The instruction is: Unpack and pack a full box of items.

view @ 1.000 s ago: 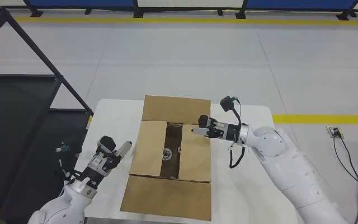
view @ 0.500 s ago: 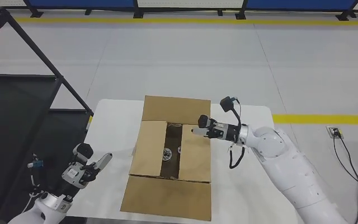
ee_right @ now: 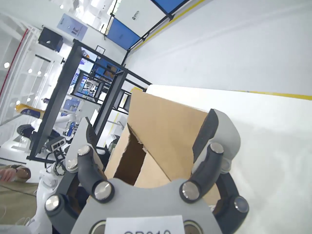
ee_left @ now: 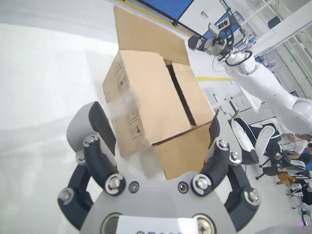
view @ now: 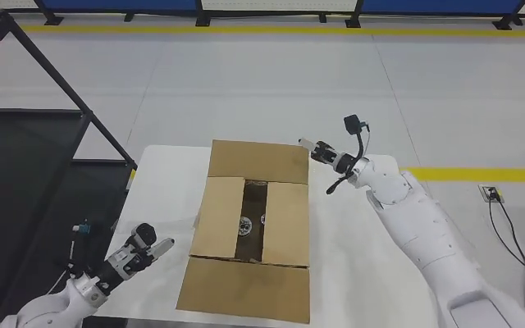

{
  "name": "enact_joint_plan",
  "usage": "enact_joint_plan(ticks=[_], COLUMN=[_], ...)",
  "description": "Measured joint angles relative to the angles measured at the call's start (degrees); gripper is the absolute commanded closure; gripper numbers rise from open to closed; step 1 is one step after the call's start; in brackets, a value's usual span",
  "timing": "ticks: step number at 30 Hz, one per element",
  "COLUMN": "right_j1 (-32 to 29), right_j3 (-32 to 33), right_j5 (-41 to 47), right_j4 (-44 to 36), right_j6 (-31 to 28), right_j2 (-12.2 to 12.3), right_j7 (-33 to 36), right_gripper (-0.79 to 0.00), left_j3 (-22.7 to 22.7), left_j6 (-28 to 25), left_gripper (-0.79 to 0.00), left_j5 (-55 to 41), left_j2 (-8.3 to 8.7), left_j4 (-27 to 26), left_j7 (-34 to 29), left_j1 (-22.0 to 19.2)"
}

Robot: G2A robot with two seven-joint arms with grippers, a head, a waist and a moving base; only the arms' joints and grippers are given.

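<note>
Box [view: 220,217]: mid-table; we see both side flaps folded nearly shut, and the slot between them runs from the near flap to the far flap [view: 258,160].
Right gripper [view: 305,143]: fingers spread, empty, just beside the far flap's right corner.
Left gripper [view: 166,244]: spread, empty, well apart from the box's left wall.
Nearer arm: we judge the right; the right-hand flap [view: 285,223] lies just robot-side of it.

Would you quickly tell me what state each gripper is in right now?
Left gripper: open, holding nothing.
Right gripper: open, holding nothing.
</note>
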Motion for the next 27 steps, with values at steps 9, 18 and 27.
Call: enact_joint_plan(ticks=[9, 18, 27], right_j1=[5.4, 6.2, 7.3], right_j3=[-1.7, -1.2, 0.4], right_j5=[8.4, 12.3, 18.2], right_j4=[14.4, 16.1, 17.7], right_j6=[-3.9, -5.8, -10.4], right_j2=[-4.8, -5.7, -6.9], right_j7=[12.2, 17.5, 24.3], right_gripper=[-0.785, -0.785, -0.785], left_j3=[0.8, 1.9, 9.3], left_j6=[-7.1, -8.9, -6.7], left_gripper=[-0.785, -0.785, -0.785], left_j5=[-8.7, -9.7, -3.6], left_j2=[1.78, 2.25, 5.27], left_j4=[6.6, 7.3, 3.3], left_j7=[-12.7, -15.8, -20.0], left_j1=[1.0, 0.8, 0.6])
